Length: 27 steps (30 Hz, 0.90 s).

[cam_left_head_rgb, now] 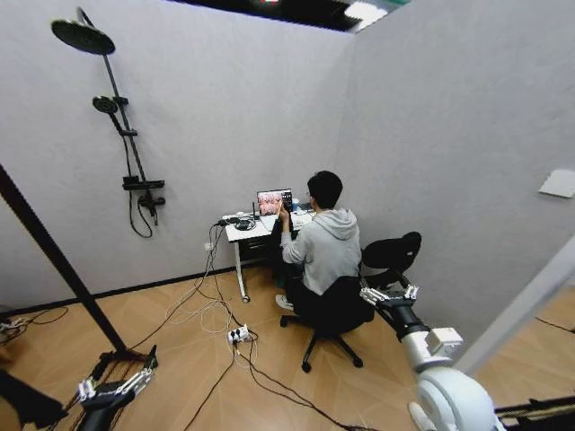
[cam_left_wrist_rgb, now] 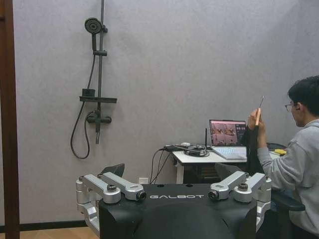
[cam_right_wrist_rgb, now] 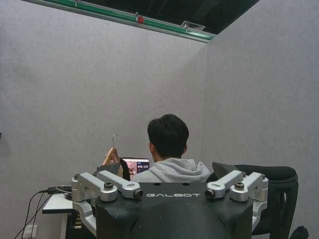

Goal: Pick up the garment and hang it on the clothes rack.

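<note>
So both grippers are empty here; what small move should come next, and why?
Probably drive the base forward toward the desk. The left gripper and right gripper are both open and hold nothing, while the garment hangs from a hanger that a seated person's hand lifts beside the laptop, seemingly well beyond either arm.

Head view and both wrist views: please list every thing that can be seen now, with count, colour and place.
Shower set: one, black, on the left wall.
Desk: one, white, by the back wall.
Laptop: one, open, on the desk.
Person: one, grey hoodie, seated at the desk, holding up a hanger.
Garment: one, black, apparently on that hanger.
Chairs: two, black, one under the person, one beside.
Cables: several, on the floor.
Rack: one post, reddish-brown, near the left arm.
Left hand: open, low.
Right hand: open, raised.
</note>
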Available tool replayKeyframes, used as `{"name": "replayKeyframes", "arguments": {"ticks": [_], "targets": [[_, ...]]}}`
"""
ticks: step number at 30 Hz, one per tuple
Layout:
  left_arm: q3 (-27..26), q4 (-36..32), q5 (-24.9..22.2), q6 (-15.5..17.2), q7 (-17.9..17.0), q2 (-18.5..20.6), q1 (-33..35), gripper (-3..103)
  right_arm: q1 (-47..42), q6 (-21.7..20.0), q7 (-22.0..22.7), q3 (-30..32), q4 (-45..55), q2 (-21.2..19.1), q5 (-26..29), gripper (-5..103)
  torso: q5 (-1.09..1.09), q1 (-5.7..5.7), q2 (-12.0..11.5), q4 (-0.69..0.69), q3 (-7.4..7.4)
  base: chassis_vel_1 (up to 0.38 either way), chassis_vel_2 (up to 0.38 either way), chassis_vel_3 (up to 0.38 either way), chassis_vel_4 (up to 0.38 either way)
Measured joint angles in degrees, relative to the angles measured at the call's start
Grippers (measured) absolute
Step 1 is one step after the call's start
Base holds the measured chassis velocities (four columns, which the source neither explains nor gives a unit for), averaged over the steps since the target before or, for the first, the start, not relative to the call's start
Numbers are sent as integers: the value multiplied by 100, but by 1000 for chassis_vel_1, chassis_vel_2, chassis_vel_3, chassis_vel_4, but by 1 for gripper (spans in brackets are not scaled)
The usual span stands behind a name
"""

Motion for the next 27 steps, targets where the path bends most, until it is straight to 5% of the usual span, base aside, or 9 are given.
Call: {"name": "replayKeyframes", "arguments": {"ticks": [27], "targets": [[0,0,0,0,0,0,0,100,53,65,-36,-242,-65,194,-218,100,-1,0,0,-2,0,161,-109,-117,153]]}}
